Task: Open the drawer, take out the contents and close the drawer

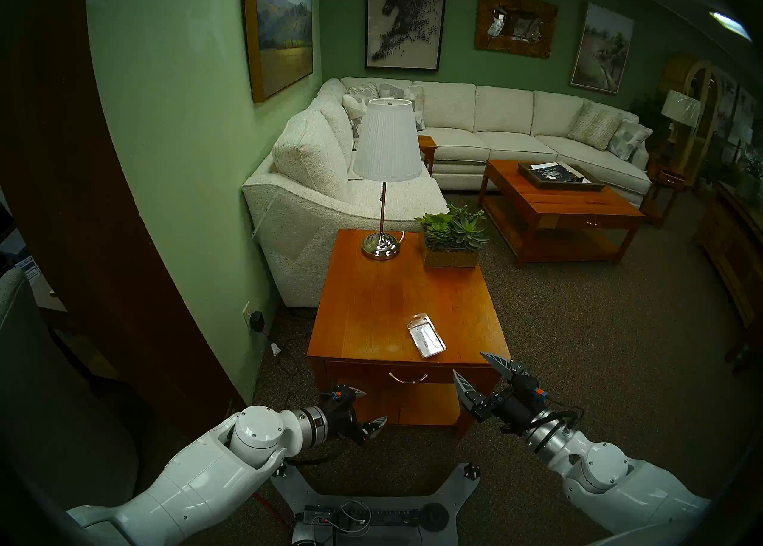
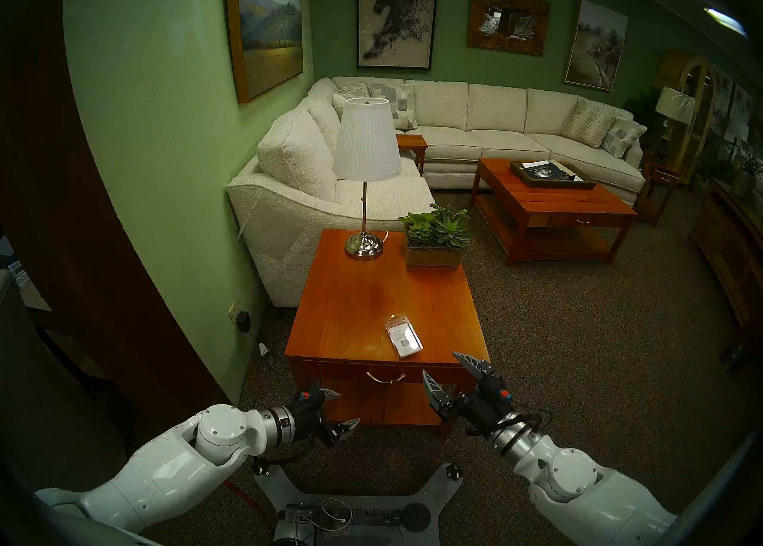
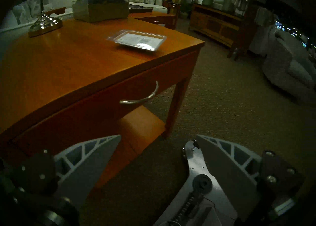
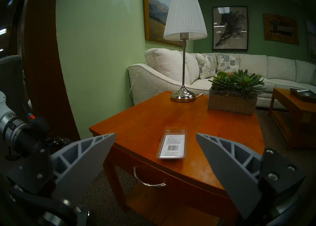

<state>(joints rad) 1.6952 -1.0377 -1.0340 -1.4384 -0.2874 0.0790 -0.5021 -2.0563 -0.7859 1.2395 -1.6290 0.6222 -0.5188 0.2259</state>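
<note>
Green-walled room; tabletop [image 1: 371, 305] carries packet [image 1: 426, 333] near its front right edge. Drawer [image 1: 408, 372] below sits closed. Left tool [image 1: 371, 406] and right tool [image 1: 475, 367] both spread wide, empty, short of the drawer front.

The two head eyes are looking down from above onto the lamp table [image 1: 396, 301], the arms entering at five and seven o'clock. The left wrist camera is sitting low and close by the drawer [image 3: 102, 104], facing obliquely down across the tabletop. The right wrist camera is looking nearly level over the packet [image 4: 172, 145]; every view is sharing it.
</note>
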